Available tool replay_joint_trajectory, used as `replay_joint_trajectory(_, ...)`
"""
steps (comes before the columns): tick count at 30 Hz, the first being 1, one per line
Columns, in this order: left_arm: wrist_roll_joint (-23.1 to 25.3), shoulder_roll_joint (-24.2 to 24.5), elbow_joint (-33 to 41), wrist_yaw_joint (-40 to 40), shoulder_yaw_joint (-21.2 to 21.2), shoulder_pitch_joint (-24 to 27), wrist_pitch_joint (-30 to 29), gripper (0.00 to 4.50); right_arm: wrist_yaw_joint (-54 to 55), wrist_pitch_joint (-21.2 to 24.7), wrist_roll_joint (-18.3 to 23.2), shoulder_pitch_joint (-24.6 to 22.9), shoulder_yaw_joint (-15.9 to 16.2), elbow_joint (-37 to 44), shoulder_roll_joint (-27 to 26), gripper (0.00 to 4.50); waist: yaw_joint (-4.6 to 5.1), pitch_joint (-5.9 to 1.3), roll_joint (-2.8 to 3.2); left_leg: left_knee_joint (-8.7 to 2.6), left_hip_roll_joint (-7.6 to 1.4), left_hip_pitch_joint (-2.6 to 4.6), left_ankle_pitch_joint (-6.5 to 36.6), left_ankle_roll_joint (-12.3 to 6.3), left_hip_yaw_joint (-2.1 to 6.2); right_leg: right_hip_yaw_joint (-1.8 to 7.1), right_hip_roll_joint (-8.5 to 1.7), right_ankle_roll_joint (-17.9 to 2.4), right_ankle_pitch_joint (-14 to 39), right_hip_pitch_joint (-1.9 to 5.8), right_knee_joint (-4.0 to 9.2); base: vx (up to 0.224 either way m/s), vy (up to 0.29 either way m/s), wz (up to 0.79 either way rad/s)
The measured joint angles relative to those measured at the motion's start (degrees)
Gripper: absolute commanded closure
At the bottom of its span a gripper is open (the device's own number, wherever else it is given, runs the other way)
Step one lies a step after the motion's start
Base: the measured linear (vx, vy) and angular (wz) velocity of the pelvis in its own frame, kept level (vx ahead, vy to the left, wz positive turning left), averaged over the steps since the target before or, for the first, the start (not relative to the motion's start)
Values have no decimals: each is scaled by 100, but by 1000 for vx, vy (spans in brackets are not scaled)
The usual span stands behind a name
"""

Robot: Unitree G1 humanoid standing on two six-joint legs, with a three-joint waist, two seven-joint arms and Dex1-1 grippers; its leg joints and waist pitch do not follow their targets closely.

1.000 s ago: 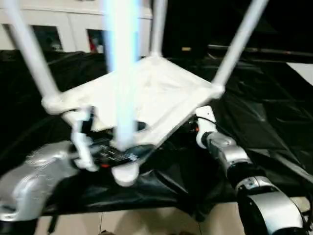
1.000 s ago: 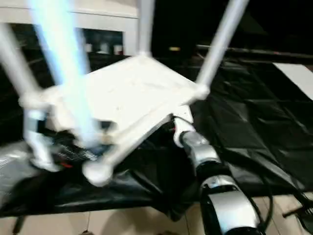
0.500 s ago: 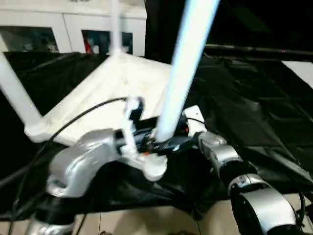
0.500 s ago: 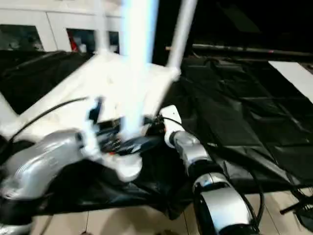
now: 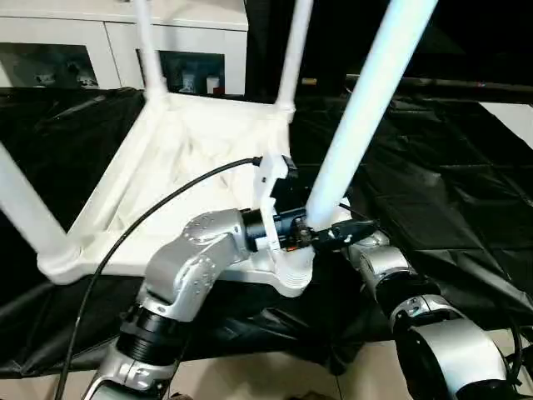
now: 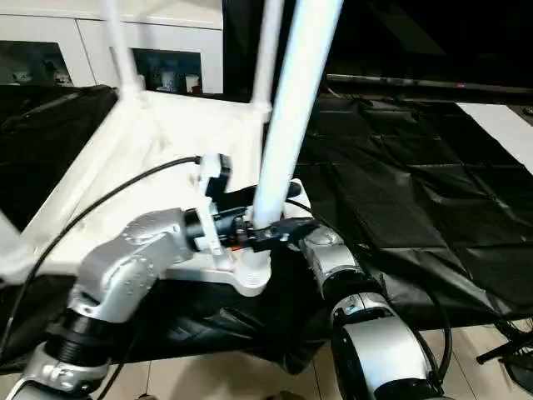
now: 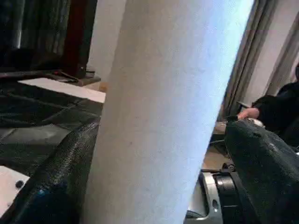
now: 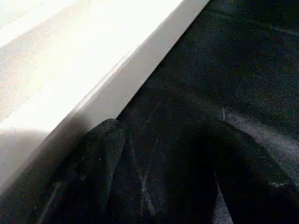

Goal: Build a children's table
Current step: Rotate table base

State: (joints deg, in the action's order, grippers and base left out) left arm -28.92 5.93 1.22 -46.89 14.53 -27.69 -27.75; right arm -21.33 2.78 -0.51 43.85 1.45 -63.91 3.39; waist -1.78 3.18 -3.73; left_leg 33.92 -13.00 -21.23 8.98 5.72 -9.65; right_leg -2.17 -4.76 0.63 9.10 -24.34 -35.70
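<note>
Your left gripper (image 5: 321,236) is sitting at centre frame in the left eye view, its black fingers (image 7: 56,186) around the nearest leg (image 5: 366,108), one on each side of the tube just above the corner socket (image 5: 291,271). In the left wrist view you are seeing that white tube running up between both dark pads, with a gap between it and the right-hand pad. The tabletop (image 5: 175,167) is lying upside down across the middle and left of the frame, ribbed underside up, resting on the black sheeting (image 5: 450,192) of the big table. That nearest leg is rising from the near socket up and out through the upper right of the frame, tilted. Two far legs (image 5: 287,50) are standing in the back corners near the top centre, and another leg (image 5: 29,212) is climbing off the left edge from the lower-left corner. Your right gripper (image 8: 159,172) is down beside the tabletop's white edge (image 8: 93,84), over the black sheeting, at the lower right of centre in the head views; its fingers are showing dark in the right wrist view, they are standing a little apart, and you cannot tell from here whether they are holding anything. A white cabinet (image 5: 83,33) is crossing the upper left.
</note>
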Motion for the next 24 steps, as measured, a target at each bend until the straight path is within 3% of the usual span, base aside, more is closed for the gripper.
replay_joint_trajectory(8,957,19,-681,475,101,-96,1144,5,-161,-263,132,2,-174,9,87,136,-16,11,20,-1,0,-13,0,0,2,-3,-1,-24,-14,-10,4,0,0,0)
replay_joint_trajectory(15,1021,829,-542,-304,226,56,1027,5,-515,-371,337,-59,-443,605,724,136,-133,9,72,-2,2,-13,0,-1,-1,-3,-5,-26,-15,-11,3,0,0,0)
replay_joint_trajectory(18,1199,1215,-492,-693,448,214,1152,5,-1084,-344,309,-567,-265,1376,1118,136,-208,5,152,-7,8,-12,1,-2,0,-7,-10,-26,-16,5,26,0,0,0)
replay_joint_trajectory(21,1345,1498,-595,-923,495,331,1248,5,-1480,-268,257,-1037,-191,1843,1537,136,-267,15,191,-8,7,-11,1,-2,0,-9,-11,-28,-17,10,32,0,0,0)
replay_joint_trajectory(24,1418,1734,-685,-1180,611,313,1294,41,-1963,34,326,-1518,-148,2642,1935,136,-307,25,247,-9,9,0,2,-3,-2,-7,-12,-30,-19,25,41,0,0,0)
